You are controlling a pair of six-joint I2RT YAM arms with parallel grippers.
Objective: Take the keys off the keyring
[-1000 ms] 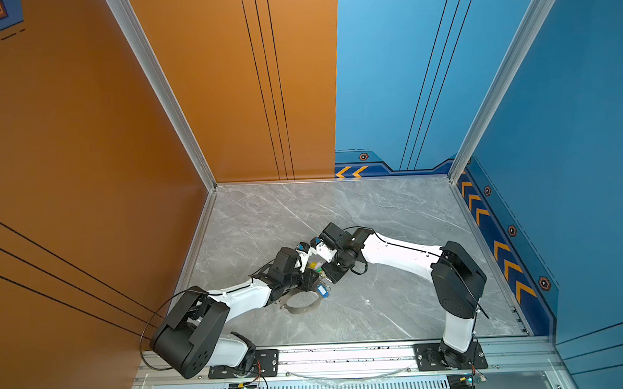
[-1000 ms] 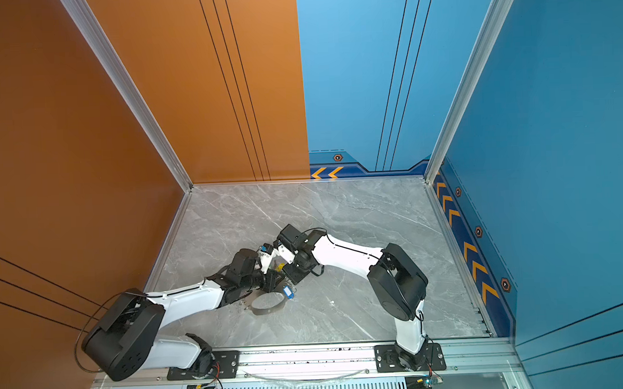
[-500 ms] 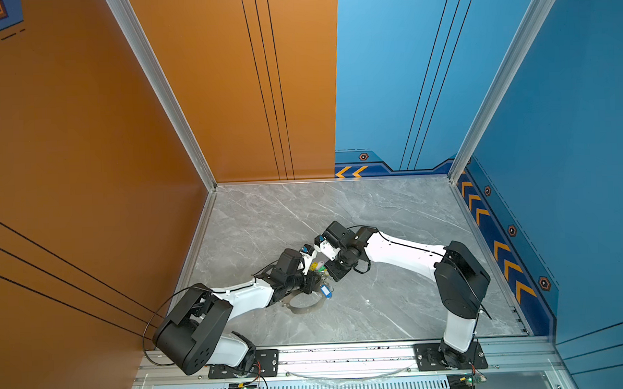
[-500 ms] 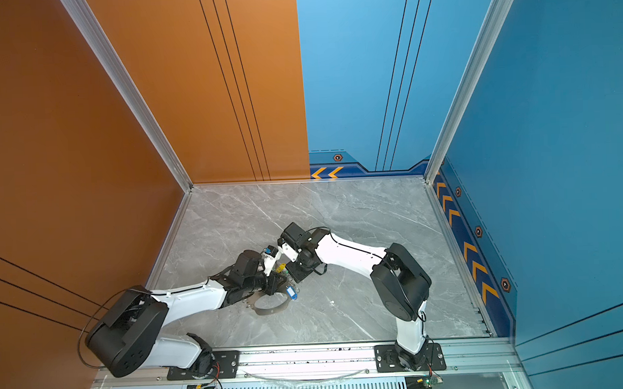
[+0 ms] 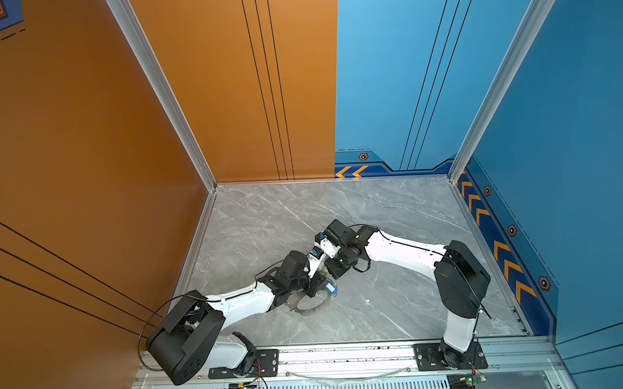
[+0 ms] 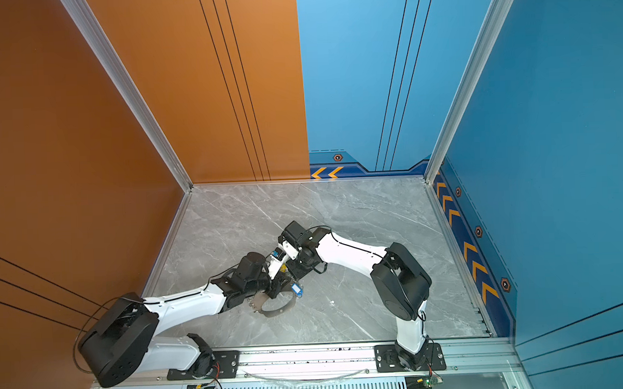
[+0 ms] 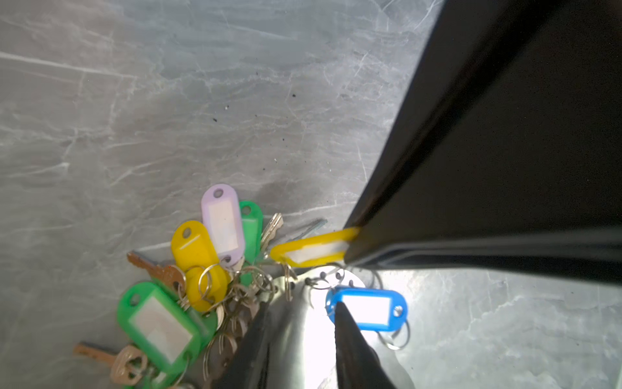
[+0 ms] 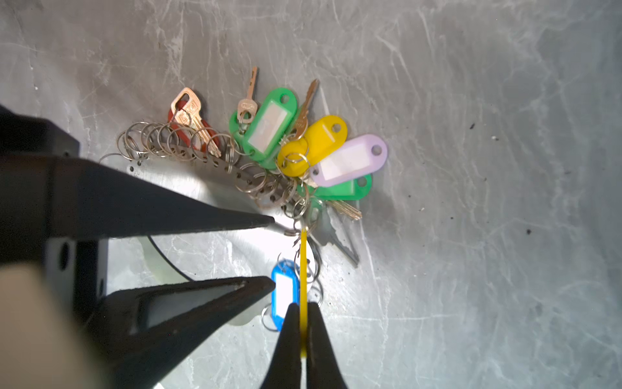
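Tabletop [image 5: 396, 306] carries the keyring [image 5: 309, 312], with the keys [image 8: 266, 128] fanned off its rim. Left claw [image 7: 303, 313] straddles the hoop; whether it pinches, cannot tell. Right claw [image 8: 303, 308] is clenched on the yellow tag [image 7: 309, 251]. Pull hard and you may drag the unpinned hoop along, or the thin tag may slip out.

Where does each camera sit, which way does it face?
Top views: high above the front edge, facing down at the table; left arm, right arm whole.
Left wrist: faces down past the left gripper, straddling the keyring, at the keys.
Right wrist: faces down past the right gripper, shut on the yellow tag; left gripper visible.
Shared: wrist views both show the blue tag.
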